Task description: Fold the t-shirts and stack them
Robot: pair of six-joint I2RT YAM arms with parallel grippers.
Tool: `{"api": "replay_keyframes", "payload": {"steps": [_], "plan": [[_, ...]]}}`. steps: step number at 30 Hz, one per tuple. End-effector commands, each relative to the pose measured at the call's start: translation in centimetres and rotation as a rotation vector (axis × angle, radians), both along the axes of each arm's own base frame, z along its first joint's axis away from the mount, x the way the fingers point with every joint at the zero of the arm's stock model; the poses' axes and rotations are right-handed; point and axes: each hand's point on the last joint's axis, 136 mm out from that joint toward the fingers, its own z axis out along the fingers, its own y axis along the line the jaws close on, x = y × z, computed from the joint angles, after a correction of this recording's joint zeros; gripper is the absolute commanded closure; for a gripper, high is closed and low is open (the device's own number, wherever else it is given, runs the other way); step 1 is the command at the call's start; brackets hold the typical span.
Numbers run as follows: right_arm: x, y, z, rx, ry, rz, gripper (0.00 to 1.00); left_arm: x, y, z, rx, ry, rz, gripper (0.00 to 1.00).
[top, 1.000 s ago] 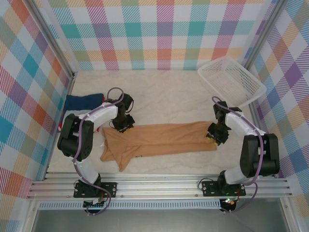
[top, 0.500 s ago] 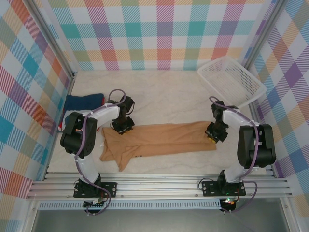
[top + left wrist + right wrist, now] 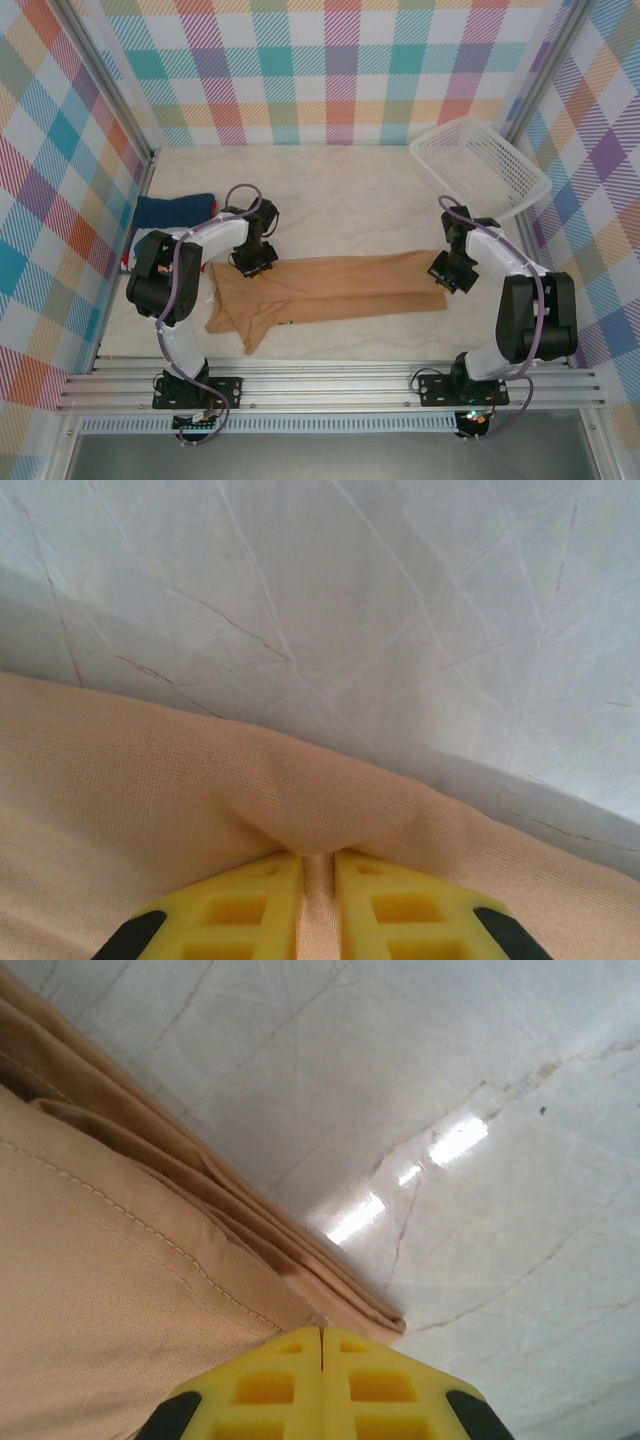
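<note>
Left claw [image 3: 318, 860] pinches tan t-shirt [image 3: 340, 287] (raised fold); right claw [image 3: 321, 1332] closed.

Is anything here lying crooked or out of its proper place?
Yes. The tan t-shirt is folded into a long strip, but its left end is ragged: a flap sticks out toward the near edge. The white basket looks tilted in the far right corner rather than sitting flat.

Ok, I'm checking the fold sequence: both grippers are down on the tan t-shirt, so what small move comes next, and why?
Probably an opening of both grippers together. The left gripper pinches a ridge of the tan t-shirt; the right gripper is shut at its corner, though I cannot tell whether it caught cloth. Opening would leave the folded strip on the table.
</note>
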Motion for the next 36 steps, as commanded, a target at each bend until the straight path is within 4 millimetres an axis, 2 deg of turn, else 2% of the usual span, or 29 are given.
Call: {"api": "replay_keyframes", "payload": {"steps": [1,8,12,14,17,18,20,21,23,26,29,33,36], "plan": [[-1.4,-0.3,1.1,-0.020,0.032,0.008,1.00,-0.6,1.6,-1.6,0.067,0.054,0.006,0.84],[-3.2,-0.5,-0.8,-0.033,0.142,0.005,1.00,-0.4,1.6,-1.4,0.064,0.050,0.006,0.84],[-2.3,-0.3,-1.6,-0.024,0.167,0.014,1.00,-0.3,1.3,-1.0,0.049,0.045,0.002,0.84],[-1.6,-0.1,-1.5,-0.020,0.160,0.020,0.98,0.1,1.0,0.1,0.040,0.020,0.000,0.81],[-0.6,-0.4,-0.2,-0.036,0.119,0.033,0.78,0.7,0.6,3.0,0.017,-0.028,-0.001,0.66],[-0.1,-0.5,0.7,-0.046,0.090,0.045,0.74,0.9,0.6,4.3,0.013,-0.052,0.003,0.59],[1.0,-0.2,2.5,-0.072,0.015,0.102,0.71,0.6,0.9,6.2,0.018,-0.071,0.009,0.49],[1.7,0.1,3.3,-0.089,-0.022,0.133,0.71,0.0,1.2,6.6,0.018,-0.056,0.017,0.48],[3.2,2.2,3.5,-0.051,-0.078,0.204,0.72,-1.0,1.4,6.1,-0.018,-0.018,0.036,0.51],[5.2,7.4,1.4,0.113,-0.117,0.274,0.75,-2.4,2.0,3.6,-0.041,0.060,0.069,0.61],[6.7,10.1,-0.7,0.204,-0.121,0.261,0.75,-2.3,2.6,1.5,-0.043,0.105,0.088,0.68],[7.8,9.7,-3.2,0.166,-0.043,0.243,0.76,-0.9,2.0,-0.4,-0.057,0.137,0.063,0.73],[8.3,7.8,-4.4,0.097,0.027,0.227,0.75,0.3,1.5,-1.4,-0.068,0.138,0.041,0.73]]}}
